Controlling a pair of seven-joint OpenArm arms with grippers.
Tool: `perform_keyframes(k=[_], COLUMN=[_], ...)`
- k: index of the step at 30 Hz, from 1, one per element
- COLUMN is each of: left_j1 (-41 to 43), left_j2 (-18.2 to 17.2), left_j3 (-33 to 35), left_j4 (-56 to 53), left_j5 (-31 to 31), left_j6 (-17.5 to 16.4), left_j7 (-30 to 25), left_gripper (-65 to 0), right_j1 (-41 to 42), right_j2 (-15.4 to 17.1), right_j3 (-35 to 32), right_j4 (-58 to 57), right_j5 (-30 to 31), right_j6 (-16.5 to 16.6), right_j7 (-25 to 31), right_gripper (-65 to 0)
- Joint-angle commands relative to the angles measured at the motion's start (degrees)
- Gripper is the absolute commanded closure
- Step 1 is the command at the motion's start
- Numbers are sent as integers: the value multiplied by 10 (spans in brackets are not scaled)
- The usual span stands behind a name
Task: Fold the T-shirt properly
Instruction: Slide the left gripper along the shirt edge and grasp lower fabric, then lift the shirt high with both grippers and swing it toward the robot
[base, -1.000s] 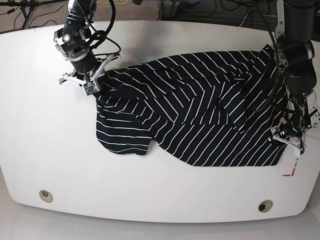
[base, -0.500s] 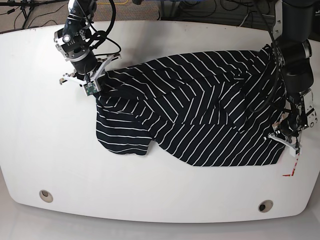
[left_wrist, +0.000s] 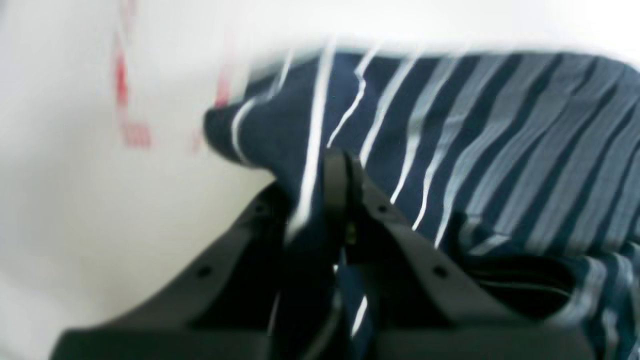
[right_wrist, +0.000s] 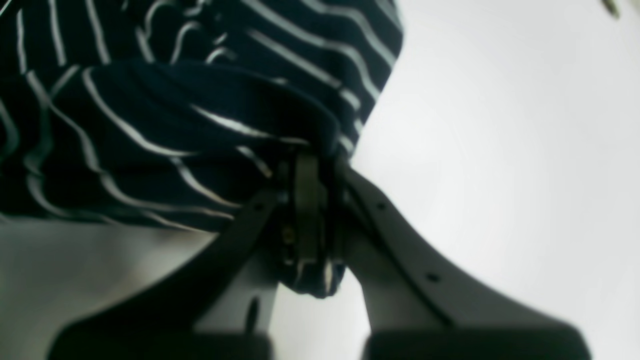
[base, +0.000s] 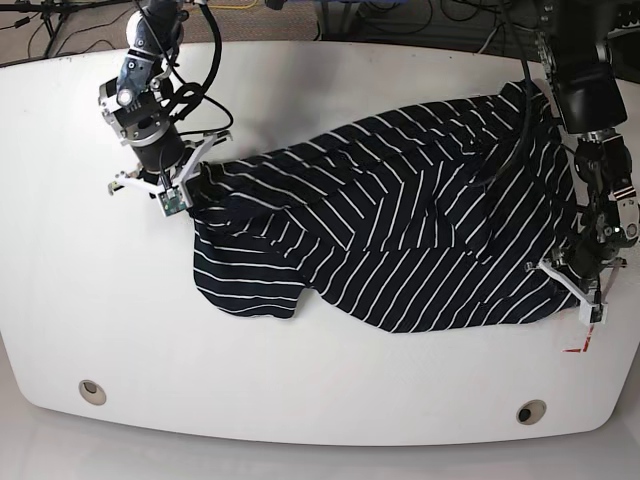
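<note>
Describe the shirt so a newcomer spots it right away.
Look at the white tabletop under the two dark robot arms. Spread across its middle, with both the left gripper and right gripper shut on it, lies the T-shirt. Unlike the plain black arms, it is soft, rumpled cloth with thin white stripes.

White table (base: 130, 340) with a dark, white-striped T-shirt (base: 390, 220) spread across it, partly bunched and folded over.
</note>
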Motion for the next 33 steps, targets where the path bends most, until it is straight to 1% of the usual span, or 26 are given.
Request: perform_keyframes(k=[1,4,8,14,19,23,30,33], left_j1=[-15,-22,-59,-130,-196,-238,-307,-334], left_j2=[-8,-8,-8,-8,-8,-8,-8,-8], left_j3=[-5,-7,-26,-47,-82,-94,-98,-98], left_j4=[49,83,116,128,128,130,166,174], left_j5=[-2,-2,-2,-2,-2,-3,-2,-2], left_j6=[2,2,2,2,2,2,2,2], left_j7=[2,31,68,103,146,175,214,224], left_gripper=[0,0,0,0,0,0,0,0], right_j1=[28,51,94,173,245,300,427,475], right_j2=[10,28,59,94,128,146,178,188], right_j3=[2,2,-1,-2,-2,-3,-5,-22], right_j4=[7,7,5,3,0,-16,-48,-60], right_j5=[-2,-11,-13,-11,-10,-11,-15,-15], right_j6=[-5,-5,-5,-5,-5,-5,-5,-5], right_j7=[9,9,7,-39,-60,-70,-106,-115], right_gripper=[0,0,-2,-2,-2,-2,-2,-2])
